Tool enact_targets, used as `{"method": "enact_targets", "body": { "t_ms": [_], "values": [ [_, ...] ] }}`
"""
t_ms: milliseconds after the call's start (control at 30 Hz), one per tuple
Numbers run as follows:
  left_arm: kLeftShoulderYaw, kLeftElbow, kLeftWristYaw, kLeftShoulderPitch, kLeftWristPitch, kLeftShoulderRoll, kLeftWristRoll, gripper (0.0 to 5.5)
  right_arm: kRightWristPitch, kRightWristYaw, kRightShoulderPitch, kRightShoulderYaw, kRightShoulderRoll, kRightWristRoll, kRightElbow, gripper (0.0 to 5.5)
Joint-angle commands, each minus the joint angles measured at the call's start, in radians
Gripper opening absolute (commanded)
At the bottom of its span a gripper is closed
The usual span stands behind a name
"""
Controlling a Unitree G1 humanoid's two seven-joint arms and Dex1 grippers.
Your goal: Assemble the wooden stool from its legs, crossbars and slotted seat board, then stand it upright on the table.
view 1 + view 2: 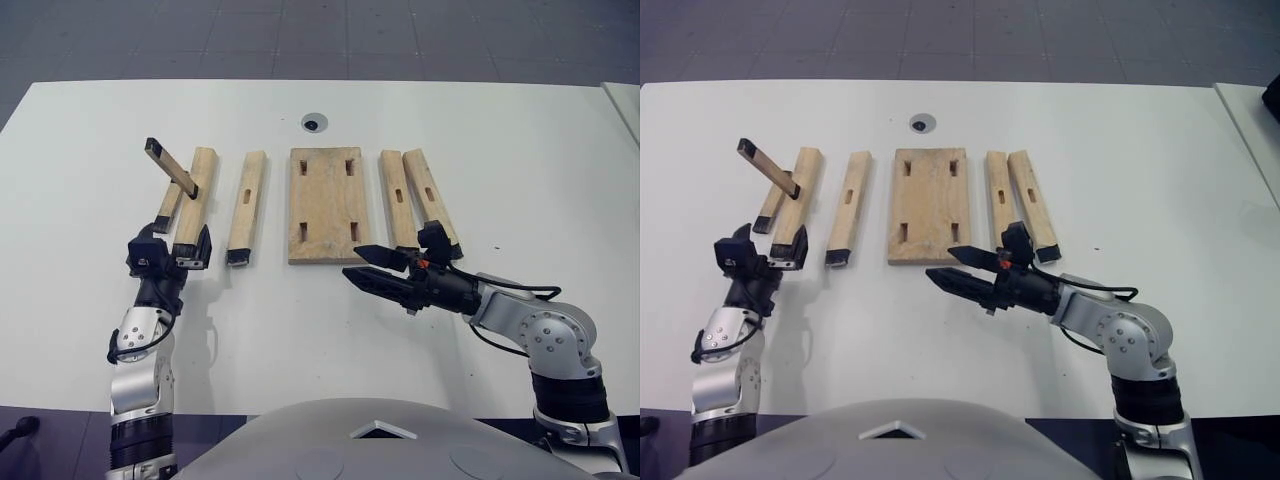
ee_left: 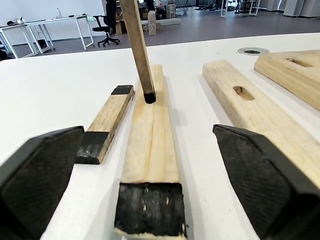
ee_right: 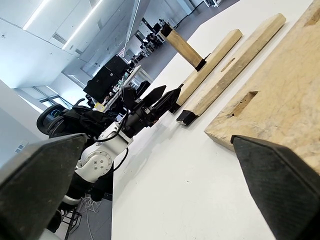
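Wooden stool, unassembled: lying in pieces in a row across the broad white counter (image 1: pixel 540 150). Pale rectangular seat board with four slots (image 1: pixel 325 205): resting flat at the middle of the row. Outer left leg (image 1: pixel 197 200) and inner left leg (image 1: pixel 247 200), light wood with black-capped ends: lying flat, apart from each other. Right pair of legs (image 1: pixel 397 197): lying side by side just right of the board. Slim dark-tipped crossbar (image 1: pixel 170 168): leaning tilted, lower end sitting on the outer left leg. Short second crossbar (image 1: pixel 168 208): lying flat just beside that same leg. Left tool (image 2: pixel 147 132): spreading wide, released, straddling the outer left leg's capped near end without touching it. Right tool (image 1: pixel 352 260): gaping, released, gripping nothing, hovering near the board's near right corner.
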Motion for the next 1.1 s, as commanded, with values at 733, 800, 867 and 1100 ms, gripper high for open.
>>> {"method": "enact_targets", "body": {
  "t_ms": [733, 800, 867, 1100],
  "values": [
    [-0.029, 0.130, 0.012, -0.087, 0.396, 0.034, -0.083, 2.01, 0.019, -0.012, -0.010, -0.015, -0.012, 0.020, -0.006, 5.40],
    [-0.043, 0.112, 0.013, -0.095, 0.451, 0.055, -0.066, 2.01, 0.018, -0.014, -0.007, -0.014, -0.010, 0.019, -0.007, 5.40],
    [-0.049, 0.098, 0.022, -0.105, 0.477, 0.068, -0.053, 2.30, 0.016, -0.015, -0.006, -0.012, -0.007, 0.018, -0.006, 5.40],
    [-0.057, 0.060, 0.035, -0.133, 0.531, 0.090, -0.045, 2.58, 0.011, -0.015, -0.010, -0.009, -0.003, 0.013, 0.001, 5.40]
  ]
}}
